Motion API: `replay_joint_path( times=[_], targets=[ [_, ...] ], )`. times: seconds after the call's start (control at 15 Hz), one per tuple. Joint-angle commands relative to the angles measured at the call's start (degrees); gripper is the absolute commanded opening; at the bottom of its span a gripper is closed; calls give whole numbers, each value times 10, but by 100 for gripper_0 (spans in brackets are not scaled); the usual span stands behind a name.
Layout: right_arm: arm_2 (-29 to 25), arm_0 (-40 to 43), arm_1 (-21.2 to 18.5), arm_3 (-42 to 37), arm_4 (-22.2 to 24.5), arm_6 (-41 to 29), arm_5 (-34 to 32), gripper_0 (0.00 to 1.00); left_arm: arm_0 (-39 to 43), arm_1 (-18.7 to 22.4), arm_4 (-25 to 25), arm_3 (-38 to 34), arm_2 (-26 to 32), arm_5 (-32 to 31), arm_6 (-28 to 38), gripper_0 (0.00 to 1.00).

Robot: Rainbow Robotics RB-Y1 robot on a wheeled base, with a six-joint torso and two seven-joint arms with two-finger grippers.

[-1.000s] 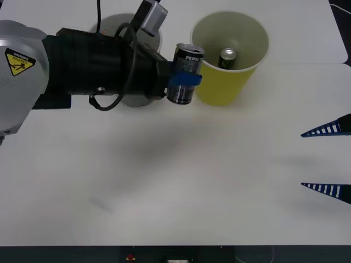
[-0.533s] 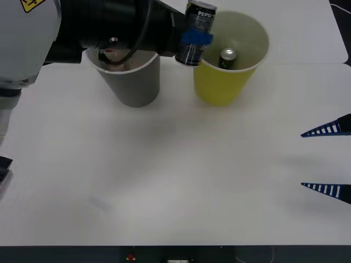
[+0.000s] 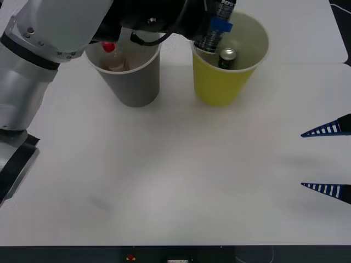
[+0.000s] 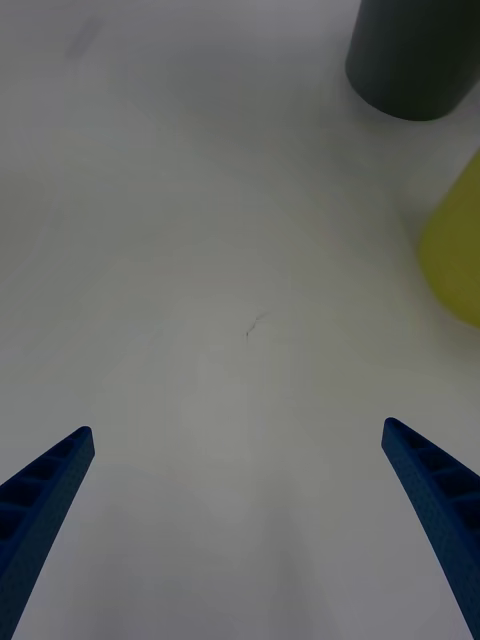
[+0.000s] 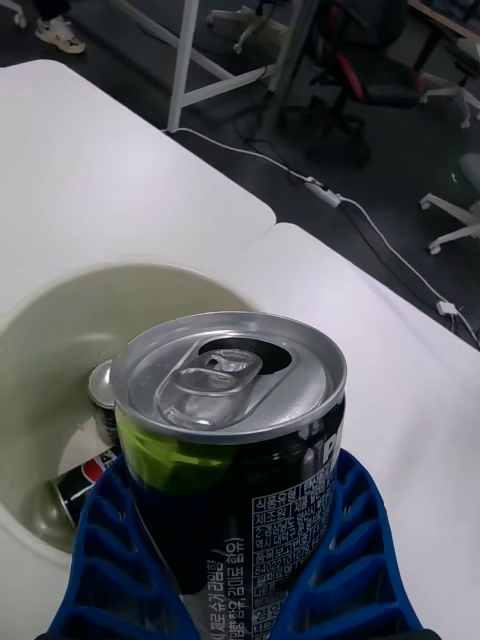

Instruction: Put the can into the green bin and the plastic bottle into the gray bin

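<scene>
One small black drink can (image 5: 232, 440) is clamped by left gripper (image 3: 218, 24) fingers (image 5: 330, 560) over tall yellow-green bin (image 3: 222, 82); right gripper (image 4: 240, 520) fingers are spread apart above the tabletop (image 3: 175, 175).

The can (image 5: 232, 445) held between the left gripper's (image 5: 240, 570) fingers carries small white Korean print, too fine to read; a can inside the green bin (image 5: 60, 330) beyond reads "PEPSI"

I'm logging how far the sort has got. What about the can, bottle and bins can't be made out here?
- The can: its top is cut off by the front view's edge; the left gripper covers its middle.
- The plastic bottle: the gray bin wall hides all but the cap and shoulder.
- The green bin: the can hides its floor in the left wrist view.
</scene>
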Motion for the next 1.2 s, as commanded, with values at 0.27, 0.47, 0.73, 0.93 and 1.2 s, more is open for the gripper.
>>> replay_joint_path(
  times=[0.27,0.47,0.73,0.93,1.2],
  targets=[
    [0,0,0,0,0,0,0,100,-53,-46,-20,128,-52,86,-20,0],
    [0,0,0,0,0,0,0,100,-78,-68,-34,193,-89,144,-20,0],
    [0,0,0,0,0,0,0,100,-90,-83,-49,241,-102,177,-36,0],
    [0,0,0,0,0,0,0,100,-90,-83,-57,241,-102,177,-37,15],
    [0,0,0,0,0,0,0,100,-90,-82,-59,242,-102,176,-44,100]
  ],
)
